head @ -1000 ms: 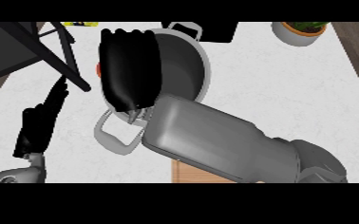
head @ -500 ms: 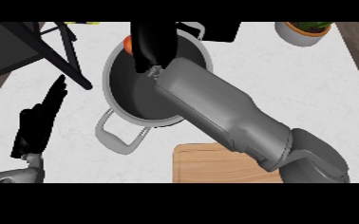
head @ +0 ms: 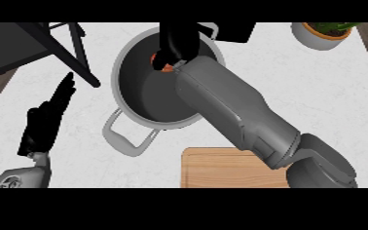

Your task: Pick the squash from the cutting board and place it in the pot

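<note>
Squash now over the pot, right hand clenched around it, forearm swung further across; release comes next.

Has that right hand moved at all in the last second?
Yes. The right hand has gone farther from the robot, from the pot's near-left rim to its far rim.

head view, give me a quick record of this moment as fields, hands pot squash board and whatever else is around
right hand: over the pot's far side, fingers curled round the squash
squash: orange, mostly hidden by the hand, above the pot's inside
pot: grey, dark inside, handle toward the near left
cutting board: wooden, near edge, nothing showing on its visible part
left hand: open, resting at the left, fingers pointing away
potted plant: far right corner
task state: squash held in the pot's mouth, not yet released
</note>
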Controlling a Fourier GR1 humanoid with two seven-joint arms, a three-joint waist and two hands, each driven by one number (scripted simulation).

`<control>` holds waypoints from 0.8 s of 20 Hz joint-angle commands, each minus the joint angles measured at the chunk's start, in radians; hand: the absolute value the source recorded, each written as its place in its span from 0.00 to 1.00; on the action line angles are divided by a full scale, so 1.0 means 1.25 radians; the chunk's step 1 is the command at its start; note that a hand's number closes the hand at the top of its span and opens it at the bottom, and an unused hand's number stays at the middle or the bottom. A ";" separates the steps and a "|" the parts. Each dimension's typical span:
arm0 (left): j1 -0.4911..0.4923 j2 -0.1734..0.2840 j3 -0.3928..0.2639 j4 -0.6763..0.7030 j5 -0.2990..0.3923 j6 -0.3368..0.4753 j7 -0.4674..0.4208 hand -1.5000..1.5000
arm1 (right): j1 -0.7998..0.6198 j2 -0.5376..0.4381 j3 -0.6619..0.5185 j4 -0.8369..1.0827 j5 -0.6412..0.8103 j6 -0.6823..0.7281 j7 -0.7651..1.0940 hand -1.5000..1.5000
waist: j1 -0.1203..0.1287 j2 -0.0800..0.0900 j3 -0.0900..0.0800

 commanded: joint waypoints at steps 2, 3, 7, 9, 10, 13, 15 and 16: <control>0.000 0.001 -0.006 -0.009 -0.003 -0.005 0.003 0.50 | 0.022 0.000 -0.025 0.040 -0.091 -0.040 -0.109 0.00 | 0.015 0.004 0.001; 0.005 0.015 0.010 -0.008 0.013 -0.020 -0.003 0.50 | 0.038 0.000 -0.026 0.045 -0.099 -0.058 -0.142 0.00 | 0.014 0.003 0.001; 0.005 0.004 0.006 -0.005 0.016 -0.018 -0.004 0.50 | 0.024 0.000 -0.031 0.028 -0.139 -0.124 -0.193 0.00 | 0.002 -0.002 0.001; -0.010 -0.005 0.001 0.015 0.001 -0.003 -0.010 0.50 | 0.019 0.000 -0.061 -0.024 -0.154 -0.229 -0.232 0.00 | 0.007 0.003 0.002; -0.027 0.003 0.007 0.031 -0.003 -0.001 -0.006 0.50 | 0.035 0.000 -0.071 -0.060 -0.178 -0.257 -0.257 0.00 | -0.005 0.001 0.002; 0.010 -0.001 0.012 0.012 0.009 -0.005 -0.016 0.50 | 0.044 0.000 -0.124 -0.099 -0.246 -0.313 -0.309 0.00 | -0.007 -0.006 0.002; 0.018 0.002 0.014 0.007 0.001 0.000 -0.010 0.50 | 0.065 0.000 -0.128 -0.128 -0.310 -0.299 -0.341 0.00 | -0.016 -0.009 0.002; -0.002 0.007 0.023 0.006 0.013 -0.007 0.004 0.50 | 0.061 0.000 -0.142 -0.115 -0.334 -0.283 -0.369 0.00 | -0.023 -0.009 0.002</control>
